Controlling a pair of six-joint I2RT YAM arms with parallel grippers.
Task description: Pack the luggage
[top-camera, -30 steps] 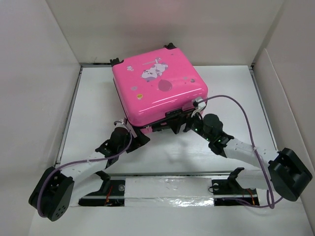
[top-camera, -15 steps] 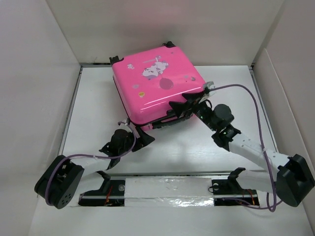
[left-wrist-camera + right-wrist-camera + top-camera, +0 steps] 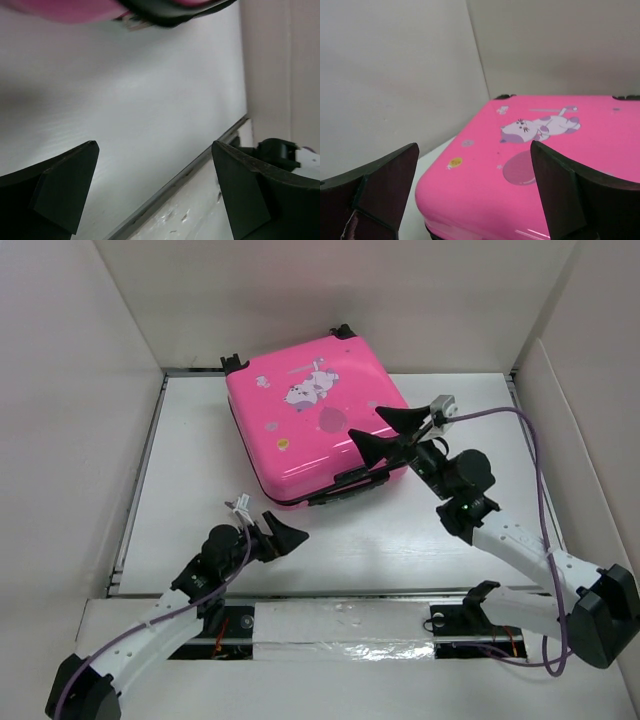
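Note:
The luggage (image 3: 310,420) is a bright pink hard-shell suitcase with cartoon stickers. It lies flat and closed at the back middle of the white table. My right gripper (image 3: 367,426) is open and empty, hovering over the suitcase's right front part. In the right wrist view the pink lid (image 3: 485,190) with its cat sticker lies below the spread fingers (image 3: 385,185). My left gripper (image 3: 283,533) is open and empty, low over the table in front of the suitcase's near-left corner and apart from it. The left wrist view shows only the suitcase's bottom edge (image 3: 75,7).
White walls (image 3: 90,410) close in the table on the left, back and right. A metal rail with foil tape (image 3: 340,625) runs along the near edge by the arm bases. Purple cables (image 3: 530,440) trail from both wrists.
Both grippers have left the suitcase's front edge. The right one rose and moved back over the lid. The left one drew back toward the near edge. The suitcase has settled flatter.

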